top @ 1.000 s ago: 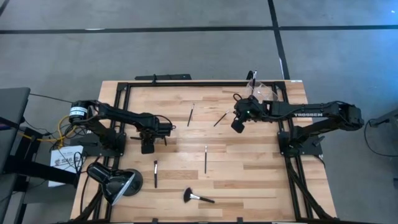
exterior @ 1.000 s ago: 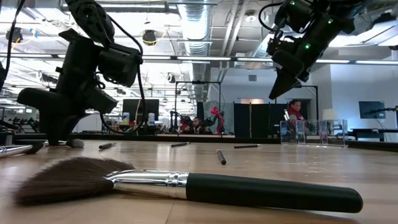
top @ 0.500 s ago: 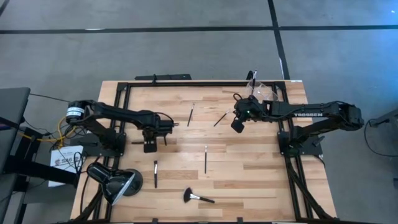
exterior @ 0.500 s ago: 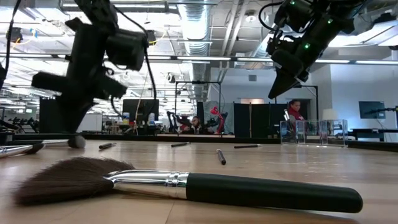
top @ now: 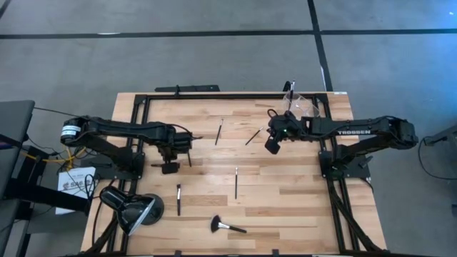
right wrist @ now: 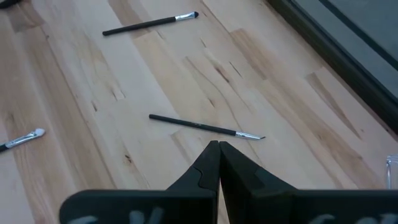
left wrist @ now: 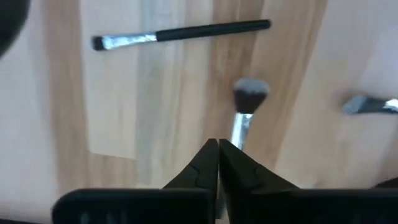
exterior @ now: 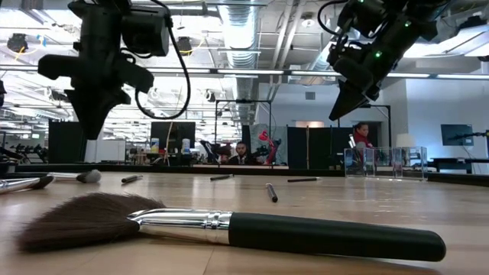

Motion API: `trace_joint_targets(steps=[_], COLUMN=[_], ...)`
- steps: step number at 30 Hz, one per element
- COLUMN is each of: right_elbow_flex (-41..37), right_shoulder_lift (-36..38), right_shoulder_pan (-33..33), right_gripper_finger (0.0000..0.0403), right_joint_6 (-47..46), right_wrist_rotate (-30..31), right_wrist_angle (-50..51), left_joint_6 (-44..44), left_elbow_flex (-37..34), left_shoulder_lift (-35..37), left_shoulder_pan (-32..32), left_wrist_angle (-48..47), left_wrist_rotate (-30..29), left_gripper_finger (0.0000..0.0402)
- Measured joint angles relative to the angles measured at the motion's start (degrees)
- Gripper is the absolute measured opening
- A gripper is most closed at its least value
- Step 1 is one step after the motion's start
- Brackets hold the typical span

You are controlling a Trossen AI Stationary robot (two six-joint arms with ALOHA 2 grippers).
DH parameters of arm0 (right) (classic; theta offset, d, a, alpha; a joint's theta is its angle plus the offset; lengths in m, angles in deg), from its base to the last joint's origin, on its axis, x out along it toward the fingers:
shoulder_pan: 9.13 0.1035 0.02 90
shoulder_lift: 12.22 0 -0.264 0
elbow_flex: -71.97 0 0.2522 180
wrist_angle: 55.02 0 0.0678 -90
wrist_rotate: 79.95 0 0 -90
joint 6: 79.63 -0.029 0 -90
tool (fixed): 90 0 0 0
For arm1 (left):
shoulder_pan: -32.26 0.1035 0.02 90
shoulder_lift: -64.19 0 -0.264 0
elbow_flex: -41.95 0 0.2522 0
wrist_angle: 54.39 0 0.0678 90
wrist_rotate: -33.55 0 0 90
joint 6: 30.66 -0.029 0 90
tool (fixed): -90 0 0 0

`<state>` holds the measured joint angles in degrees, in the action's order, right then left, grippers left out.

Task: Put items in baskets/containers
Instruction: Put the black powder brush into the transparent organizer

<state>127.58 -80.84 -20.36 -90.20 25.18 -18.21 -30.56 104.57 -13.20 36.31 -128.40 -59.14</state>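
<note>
On table (top: 285,193): 7 brushes (top: 235,183), 1 clear holder (top: 298,104).

The left gripper (exterior: 90,126) now hangs higher above the table (top: 285,193), its fingers pressed together; its arm has stretched out, the shoulder end swinging toward nine o'clock in the high view.

Clear cup-like holder (top: 296,100) stands upright at table's far right corner, w/ one dark brush (top: 288,88) poking up out of it. Thin dark brushes lie flat & scattered on the wood: two far-centre (top: 219,131) (top: 253,135), one mid-table (top: 236,182), one near-left (top: 178,198), two by the left gripper. Fluffy black-headed brush (top: 226,226) lies flat at near edge, head pointing left.
</note>
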Motion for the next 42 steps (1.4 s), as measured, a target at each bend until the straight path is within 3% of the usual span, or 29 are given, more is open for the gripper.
trace_joint_targets(steps=[8, 13, 19, 27, 32, 37, 42], right_elbow_flex=[0.0, 0.0, 0.0, 0.0, 0.0, 0.0, 0.0], right_shoulder_lift=[0.0, 0.0, 0.0, 0.0, 0.0, 0.0, 0.0], right_shoulder_pan=[0.7, 1.6, 1.5, 1.8, 3.1, 3.8, 3.8], right_gripper_finger=[0.0001, 0.0001, 0.0001, 0.0001, 0.0001, 0.0001, 0.0001], right_joint_6=[0.0, 0.3, 0.3, 0.0, 0.0, -0.9, -1.1], right_wrist_rotate=[0.0, -0.1, 0.0, 0.0, 0.0, 0.5, 0.6], right_wrist_angle=[0.0, 0.0, 0.0, 0.1, 0.2, 0.2, 0.2], left_joint_6=[1.4, 1.5, 0.8, 1.4, 1.7, 1.8, 2.0], left_elbow_flex=[-2.4, -3.1, -3.2, -5.9, -6.8, -6.8, -6.6], left_shoulder_lift=[-4.4, -9.8, -14.4, -14.6, -14.4, -14.4, -14.5], left_shoulder_pan=[-0.6, -0.9, -0.9, -1.0, -1.0, -1.0, -1.0], left_wrist_angle=[-0.8, 4.9, 5.7, 10.4, 11.3, 11.6, 11.4], left_wrist_rotate=[2.8, 2.7, 2.7, 1.7, 1.6, 1.4, 1.3], left_gripper_finger=[0.0096, 0.0154, 0.0177, 0.0157, 0.0116, 0.0046, 0.0042])
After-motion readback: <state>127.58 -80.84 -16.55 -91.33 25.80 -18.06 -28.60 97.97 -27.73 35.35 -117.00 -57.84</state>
